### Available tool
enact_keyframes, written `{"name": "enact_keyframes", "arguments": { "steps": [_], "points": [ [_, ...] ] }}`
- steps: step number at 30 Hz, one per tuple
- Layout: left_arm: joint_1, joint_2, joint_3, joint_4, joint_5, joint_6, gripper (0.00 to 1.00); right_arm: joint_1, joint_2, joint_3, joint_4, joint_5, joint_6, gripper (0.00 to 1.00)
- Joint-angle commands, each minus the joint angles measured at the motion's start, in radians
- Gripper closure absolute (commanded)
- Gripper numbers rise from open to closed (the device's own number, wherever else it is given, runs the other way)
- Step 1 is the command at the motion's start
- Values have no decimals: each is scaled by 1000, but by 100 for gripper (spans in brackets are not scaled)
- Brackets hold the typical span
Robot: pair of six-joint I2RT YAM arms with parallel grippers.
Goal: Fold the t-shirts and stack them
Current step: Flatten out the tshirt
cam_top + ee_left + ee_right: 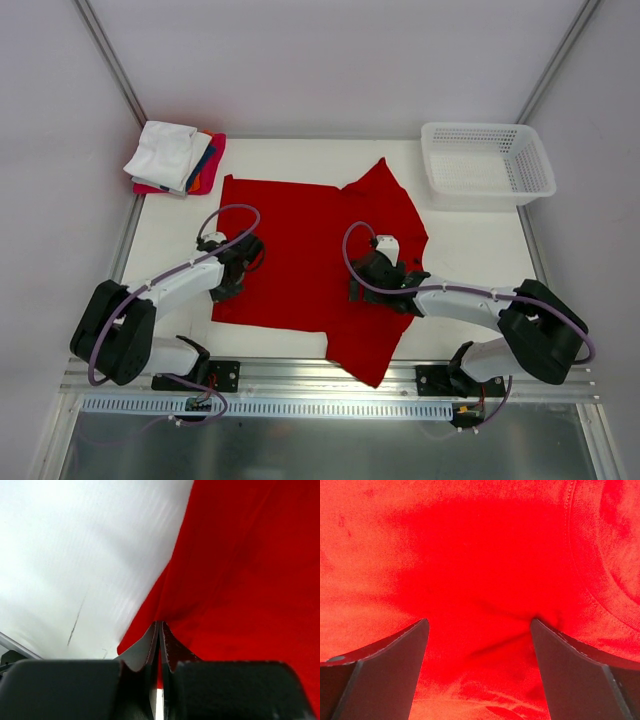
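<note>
The white table (470,250) carries everything I can see from above. Spread across its middle lies the plain bright red soft cloth t-shirt (300,250), mostly flat, with one part pointing toward the far edge and another reaching past the near edge between the two arm bases. At the far right corner sits a white plastic mesh basket (483,178), well apart from the shirt. At the far left corner is the stack of folded shirts in white, blue, orange and pink-red (165,155), white on top, just beside the red cloth's far left corner. My left gripper (159,627) is at the shirt's left edge, jaws pressed together on a pinch of that edge, a crease running up from the tips and bare table showing to the side. My right gripper (479,625) is down on the middle of the shirt, jaws wide with only cloth between them and the ribbed collar seam just to one side.
</note>
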Motion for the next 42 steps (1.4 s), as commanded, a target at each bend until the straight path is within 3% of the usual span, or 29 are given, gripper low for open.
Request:
{"name": "enact_keyframes", "arguments": {
  "steps": [1, 13, 24, 27, 30, 31, 32, 33, 34, 38, 42],
  "points": [
    [21, 13, 36, -25, -46, 21, 100, -19, 52, -98, -168, -66, 15, 12],
    [221, 26, 159, -26, -81, 188, 100, -20, 81, -86, -152, -75, 5, 12],
    [304, -21, 133, -80, -192, 147, 100, -20, 156, -15, -160, -107, -56, 12],
    [314, 11, 178, -175, -294, 82, 100, -19, 192, 22, -162, -128, -80, 12],
    [374, 89, 240, -227, -288, 88, 98, -16, 210, 39, -145, -171, -108, 12],
    [394, 115, 255, -249, -296, 81, 93, -16, 213, 45, -145, -178, -117, 12],
    [438, 169, 269, -262, -294, 76, 79, -16, 213, 51, -152, -185, -125, 12],
    [463, 193, 284, -267, -284, 87, 55, -14, 212, 56, -160, -187, -142, 12],
    [487, 221, 288, -269, -282, 84, 3, -16, 193, 59, -168, -182, -145, 12],
    [566, 305, 312, -308, -300, 40, 1, -16, 126, 28, -166, -176, -151, 12],
    [508, 183, 326, -352, -317, -19, 1, -14, 124, 5, -129, -185, -142, 12]
  ]
}}
